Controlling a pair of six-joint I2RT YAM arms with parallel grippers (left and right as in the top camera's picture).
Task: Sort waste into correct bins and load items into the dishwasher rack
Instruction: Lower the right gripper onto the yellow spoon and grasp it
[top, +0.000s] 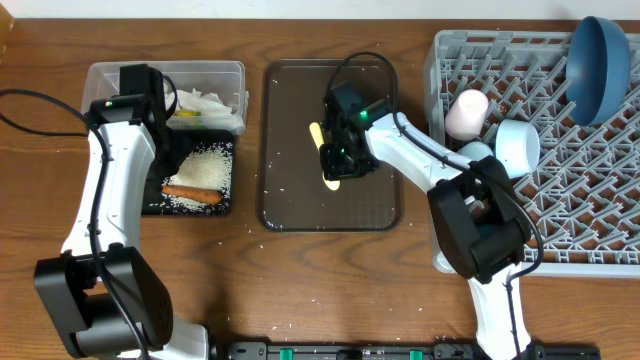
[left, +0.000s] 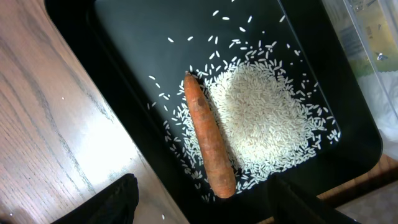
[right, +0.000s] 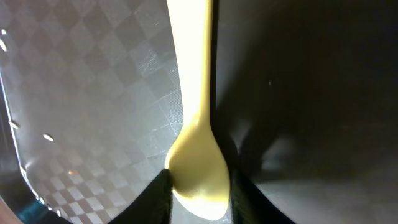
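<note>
The pale yellow spoon (top: 319, 136) (right: 193, 93) lies on the dark brown tray (top: 290, 200). My right gripper (top: 338, 165) (right: 200, 182) is down on it, both fingers closing on the sides of the spoon's bowl. My left gripper (top: 150, 100) (left: 204, 194) hangs open above the black tray (top: 150, 207) (left: 124, 37), which holds a heap of rice (top: 205, 165) (left: 261, 118) and an orange-brown food piece (top: 190, 192) (left: 208, 140). White paper scraps (top: 205, 103) lie in the clear tub (top: 236, 72). The grey rack (top: 600, 200) holds the dark blue bowl (top: 598, 65), a pink cup (top: 465, 112) and a pale blue cup (top: 515, 145).
A few loose rice grains lie on the brown tray and on the wooden table (top: 40, 60) near its front edge. The clear tub's wall (left: 373, 37) shows at the right of the left wrist view. The right arm reaches over the rack's left edge.
</note>
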